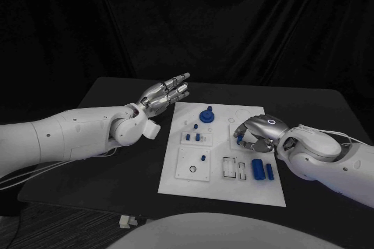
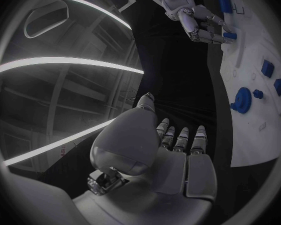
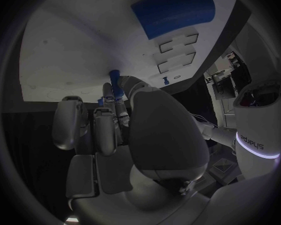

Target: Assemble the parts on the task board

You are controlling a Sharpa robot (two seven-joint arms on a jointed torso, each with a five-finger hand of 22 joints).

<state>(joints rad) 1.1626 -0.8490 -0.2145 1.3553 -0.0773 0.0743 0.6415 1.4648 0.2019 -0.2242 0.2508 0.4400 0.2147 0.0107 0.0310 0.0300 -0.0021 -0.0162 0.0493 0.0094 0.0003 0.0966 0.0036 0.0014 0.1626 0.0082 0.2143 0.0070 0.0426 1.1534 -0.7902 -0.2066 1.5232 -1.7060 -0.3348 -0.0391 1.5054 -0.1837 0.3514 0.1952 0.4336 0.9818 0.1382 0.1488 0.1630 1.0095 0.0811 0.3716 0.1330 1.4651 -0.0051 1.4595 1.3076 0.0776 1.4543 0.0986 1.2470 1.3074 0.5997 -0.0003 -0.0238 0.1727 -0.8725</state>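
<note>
right hand (image 1: 253, 134) pinching small blue peg (image 2: 230, 35), lowering it over task board (image 1: 175, 179) to seat it | left hand (image 1: 165, 94) hovering spread, keeping clear

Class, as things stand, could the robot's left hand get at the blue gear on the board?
Probably yes. The left hand hovers open beside the task board, and the blue gear stands near that edge with nothing between them; the right hand works farther over.
</note>
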